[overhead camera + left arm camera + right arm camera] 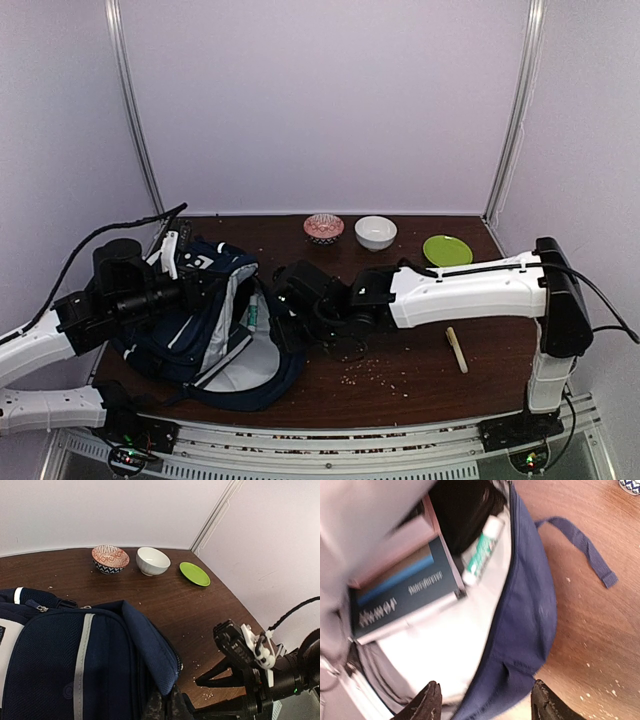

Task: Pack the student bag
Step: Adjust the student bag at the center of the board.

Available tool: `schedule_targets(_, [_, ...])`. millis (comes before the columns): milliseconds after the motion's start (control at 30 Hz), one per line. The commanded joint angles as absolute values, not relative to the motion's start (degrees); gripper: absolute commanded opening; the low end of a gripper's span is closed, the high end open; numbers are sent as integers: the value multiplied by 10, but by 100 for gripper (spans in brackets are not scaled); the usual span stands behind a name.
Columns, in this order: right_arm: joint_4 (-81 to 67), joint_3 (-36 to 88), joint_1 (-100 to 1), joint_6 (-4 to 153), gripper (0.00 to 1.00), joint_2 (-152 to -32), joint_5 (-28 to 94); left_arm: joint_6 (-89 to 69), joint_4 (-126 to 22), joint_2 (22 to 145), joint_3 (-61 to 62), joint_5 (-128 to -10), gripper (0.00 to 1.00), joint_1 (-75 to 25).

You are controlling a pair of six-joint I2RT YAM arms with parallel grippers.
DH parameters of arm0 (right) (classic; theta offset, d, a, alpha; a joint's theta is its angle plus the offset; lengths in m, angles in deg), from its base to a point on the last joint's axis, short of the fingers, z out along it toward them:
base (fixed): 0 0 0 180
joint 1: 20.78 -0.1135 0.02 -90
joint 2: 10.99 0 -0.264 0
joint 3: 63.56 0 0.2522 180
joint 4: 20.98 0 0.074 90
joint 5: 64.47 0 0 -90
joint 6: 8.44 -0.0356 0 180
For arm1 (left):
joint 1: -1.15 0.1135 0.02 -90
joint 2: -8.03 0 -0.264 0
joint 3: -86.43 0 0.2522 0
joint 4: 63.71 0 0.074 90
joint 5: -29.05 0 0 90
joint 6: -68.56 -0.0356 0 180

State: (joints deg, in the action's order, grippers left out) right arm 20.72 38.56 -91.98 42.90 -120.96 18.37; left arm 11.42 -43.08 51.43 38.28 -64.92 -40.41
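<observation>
The right end effector (485, 707) stands wide. Its two dark fingers (427, 702) are cut off by the lower edge of the wrist view, and the navy rim of the student bag (520, 615) lies between them, not pressed. Just beyond the fingers the bag's mouth opens onto pale grey lining. Deeper inside lie a dark blue book (400, 595) with a title too blurred to read, a white and green tube (482, 550) at its corner, and behind them a black shape I cannot identify. To the right of this end effector a navy strap (585, 547) lies on the brown counter (600, 645) among crumbs. The left end effector (164, 707) shows only as dark tips at the bottom edge, under a navy flap of the bag. Whether it pinches the fabric I cannot tell. Far beyond it stand a patterned bowl (110, 559), a white bowl (153, 560) and a green plate (194, 573).
</observation>
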Motion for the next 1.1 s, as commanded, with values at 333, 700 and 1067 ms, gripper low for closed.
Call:
schedule_targets(333, [311,508,-930,496,60,-1325,132,111,-484,500,388,-640,0,-397])
schedule_targets(700, [372,526,-923,500,36,-1359,27,113,-478,487,397,-638,0,-397])
schedule_targets(1067, [223,373,-861,420,2,-1171,67,87,-466,507,374,-672,0,-397])
